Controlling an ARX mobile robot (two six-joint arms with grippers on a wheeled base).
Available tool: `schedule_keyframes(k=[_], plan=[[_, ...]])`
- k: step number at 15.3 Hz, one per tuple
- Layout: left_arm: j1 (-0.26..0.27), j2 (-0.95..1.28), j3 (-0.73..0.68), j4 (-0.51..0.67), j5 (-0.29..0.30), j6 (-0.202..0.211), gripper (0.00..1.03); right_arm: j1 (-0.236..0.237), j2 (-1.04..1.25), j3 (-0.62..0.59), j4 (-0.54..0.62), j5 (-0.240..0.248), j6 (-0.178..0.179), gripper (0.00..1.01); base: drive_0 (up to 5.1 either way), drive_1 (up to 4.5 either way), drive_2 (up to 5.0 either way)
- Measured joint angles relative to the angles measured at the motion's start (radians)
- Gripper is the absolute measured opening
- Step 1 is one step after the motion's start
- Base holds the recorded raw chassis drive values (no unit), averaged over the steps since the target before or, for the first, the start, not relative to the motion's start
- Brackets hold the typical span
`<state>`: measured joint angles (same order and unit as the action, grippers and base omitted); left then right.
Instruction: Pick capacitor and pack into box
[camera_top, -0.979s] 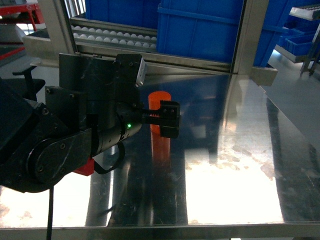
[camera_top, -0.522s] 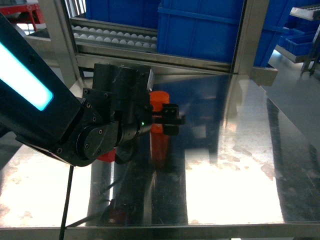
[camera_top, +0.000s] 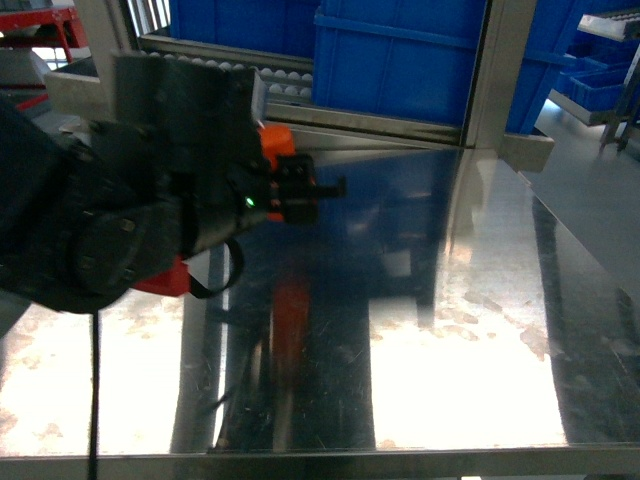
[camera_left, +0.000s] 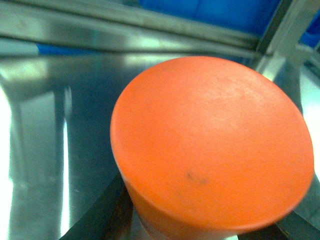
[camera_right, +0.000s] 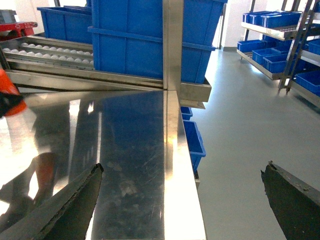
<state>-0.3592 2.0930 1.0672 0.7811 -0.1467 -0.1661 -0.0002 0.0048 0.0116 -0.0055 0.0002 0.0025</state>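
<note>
— Well, how much room is there on that steel worktop?

— Plenty to the right and toward the near edge; the polished sheet runs bare from the middle out to its right edge, where it drops off to grey floor. At the far side a steel frame post stands on the worktop's back rail, and behind it sit blue plastic bins and a roller track.

— And the capacitor?

— Up off the surface. The left gripper is clamped on the orange capacitor, just left of the middle of the worktop, close to the roller track. Only a bit of orange shows past the arm from the head camera, with an orange reflection on the steel below it. From the left wrist camera its round flat end fills most of the picture.

— Anything in the way?

— The bulky black left arm blocks the left part of the view. The right gripper hangs over the worktop's right edge, its jaws spread wide with nothing between them. I can't see the box anywhere.
</note>
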Motion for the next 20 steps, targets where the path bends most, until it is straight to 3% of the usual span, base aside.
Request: schedule_keyframes(k=[3, 5, 7, 9, 10, 12, 13, 15, 20], plan=[[0.079, -0.299, -0.272, 0.149, -0.014, 0.079, 0.45, 0.000, 0.000, 0.000, 0.000, 0.000, 0.000, 0.98, 0.0, 0.00, 0.0], [0.133, -0.518, -0.505, 0.158, -0.002, 0.092, 0.44, 0.000, 0.000, 0.000, 0.000, 0.000, 0.000, 0.98, 0.0, 0.00, 0.0], [0.165, -0.757, -0.697, 0.118, 0.009, 0.098, 0.44, 0.000, 0.000, 0.000, 0.000, 0.000, 0.000, 0.98, 0.0, 0.00, 0.0], [0.171, -1.085, -0.864, -0.063, 0.027, 0.071, 0.44, 0.000, 0.000, 0.000, 0.000, 0.000, 0.000, 0.98, 0.0, 0.00, 0.0], [0.166, -1.197, -0.898, -0.137, 0.036, 0.051, 0.44, 0.000, 0.000, 0.000, 0.000, 0.000, 0.000, 0.98, 0.0, 0.00, 0.0], [0.163, -1.238, -0.888, -0.114, 0.039, 0.036, 0.44, 0.000, 0.000, 0.000, 0.000, 0.000, 0.000, 0.98, 0.0, 0.00, 0.0], [0.159, -1.238, -0.895, -0.105, -0.016, 0.071, 0.44, 0.000, 0.000, 0.000, 0.000, 0.000, 0.000, 0.98, 0.0, 0.00, 0.0], [0.196, -1.309, -0.946, -0.141, -0.017, 0.127, 0.44, 0.000, 0.000, 0.000, 0.000, 0.000, 0.000, 0.98, 0.0, 0.00, 0.0], [0.262, -1.472, -1.006, -0.240, 0.052, 0.148, 0.44, 0.000, 0.000, 0.000, 0.000, 0.000, 0.000, 0.98, 0.0, 0.00, 0.0]])
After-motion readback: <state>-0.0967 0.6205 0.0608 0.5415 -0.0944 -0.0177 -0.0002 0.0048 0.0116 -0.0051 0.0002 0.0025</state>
